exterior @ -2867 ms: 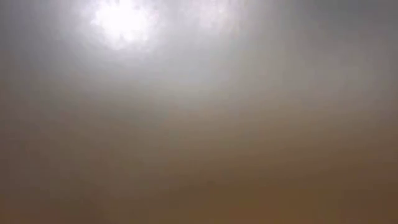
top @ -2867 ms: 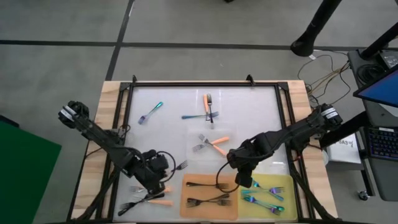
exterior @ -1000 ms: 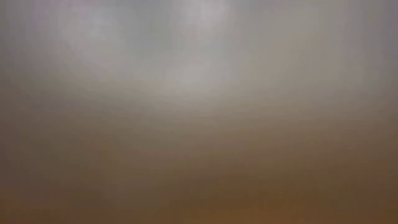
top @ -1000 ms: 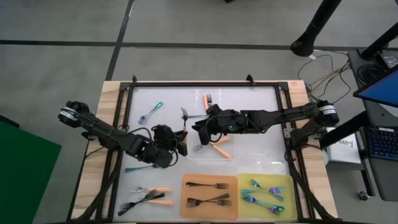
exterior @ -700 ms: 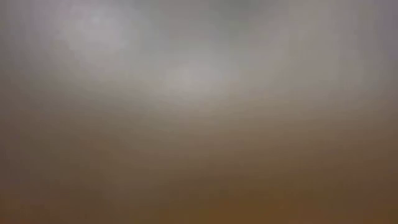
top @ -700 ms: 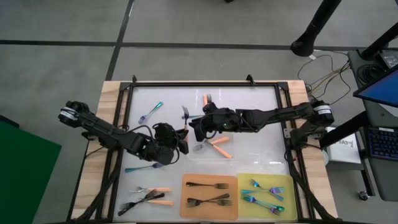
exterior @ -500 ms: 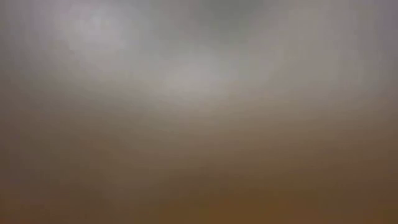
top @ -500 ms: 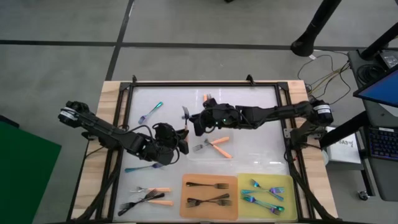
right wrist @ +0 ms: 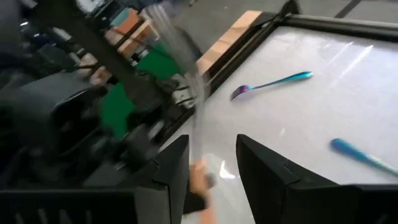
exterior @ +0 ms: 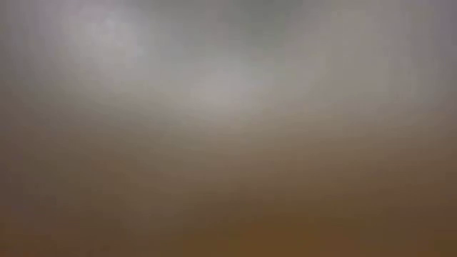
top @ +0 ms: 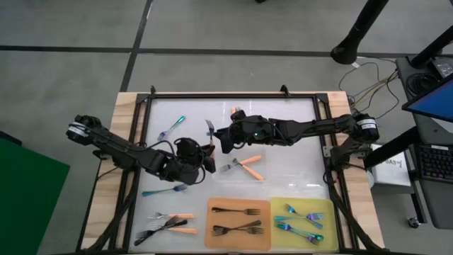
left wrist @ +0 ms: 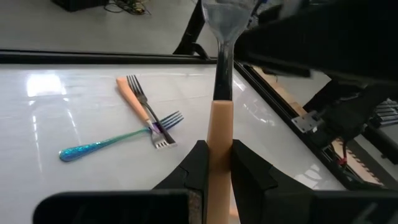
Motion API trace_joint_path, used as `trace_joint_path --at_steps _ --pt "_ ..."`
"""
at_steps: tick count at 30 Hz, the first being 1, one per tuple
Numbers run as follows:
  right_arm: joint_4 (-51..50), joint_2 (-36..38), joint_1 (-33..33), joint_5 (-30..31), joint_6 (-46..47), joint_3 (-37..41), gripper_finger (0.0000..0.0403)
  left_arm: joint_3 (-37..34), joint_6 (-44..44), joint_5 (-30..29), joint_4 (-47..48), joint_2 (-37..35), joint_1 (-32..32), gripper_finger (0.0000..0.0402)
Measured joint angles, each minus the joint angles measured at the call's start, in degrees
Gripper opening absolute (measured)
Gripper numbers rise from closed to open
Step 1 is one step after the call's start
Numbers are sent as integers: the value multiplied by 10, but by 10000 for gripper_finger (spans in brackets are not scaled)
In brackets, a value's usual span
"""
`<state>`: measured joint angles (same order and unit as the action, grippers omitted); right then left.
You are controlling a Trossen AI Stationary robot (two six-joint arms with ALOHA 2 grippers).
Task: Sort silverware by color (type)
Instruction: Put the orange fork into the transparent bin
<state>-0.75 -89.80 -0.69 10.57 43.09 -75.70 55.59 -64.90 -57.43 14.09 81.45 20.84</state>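
Left gripper clamped on orange-handled fork, held upright for handover (probably). Right gripper open, just beside its silver upper end.

Orange mat, yellow mat, blue-teal fork, white tabletop.

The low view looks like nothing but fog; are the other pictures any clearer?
Low view: a featureless grey-to-brown haze, nothing readable. High view: clear, with pale glare patches on the white table. Left wrist view: sharp on the orange-handled fork. Right wrist view: motion-smeared up close, and the teal fork is readable beyond.
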Motion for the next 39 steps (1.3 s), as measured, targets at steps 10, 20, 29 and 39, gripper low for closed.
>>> trace_joint_path --at_steps 10,20,29,39 --pt "13 0 3 -1 4 0 121 0 1 26 -7 0 -2 26" --pt "32 0 1 21 -3 0 114 0 14 55 -24 0 -2 26" --pt "32 0 1 29 -3 0 62 0 41 55 -45 0 -3 26" --pt "31 0 -1 30 -11 -1 9 0 75 57 -78 0 -3 81"
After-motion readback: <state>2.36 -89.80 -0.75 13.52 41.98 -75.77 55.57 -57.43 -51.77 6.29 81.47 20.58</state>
